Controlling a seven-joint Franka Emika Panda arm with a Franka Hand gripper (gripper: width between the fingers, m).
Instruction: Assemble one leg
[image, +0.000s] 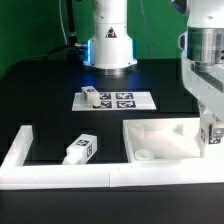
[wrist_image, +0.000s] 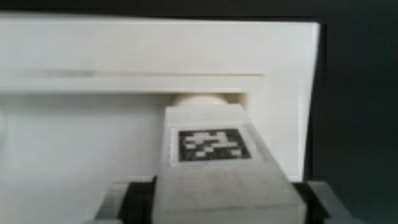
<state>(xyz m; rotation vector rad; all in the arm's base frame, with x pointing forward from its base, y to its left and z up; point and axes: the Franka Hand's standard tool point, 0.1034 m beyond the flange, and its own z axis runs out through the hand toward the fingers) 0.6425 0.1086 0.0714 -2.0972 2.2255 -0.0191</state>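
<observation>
My gripper (image: 210, 128) is at the exterior view's right, shut on a stubby white leg (image: 212, 134) with a square tag. It holds the leg over the right corner of the large white square panel (image: 160, 140). In the wrist view the held leg (wrist_image: 215, 150) sits between the dark fingers (wrist_image: 143, 203) of the gripper (wrist_image: 222, 208). The leg's rounded tip is right at the panel's (wrist_image: 125, 110) surface; I cannot tell whether it touches. A second leg (image: 81, 149) lies on the table left of the panel. A third leg (image: 90, 96) lies on the marker board.
The marker board (image: 125, 100) lies flat in front of the robot's base (image: 108, 45). A white L-shaped fence (image: 22, 150) runs along the exterior view's left and near edge. The table is black.
</observation>
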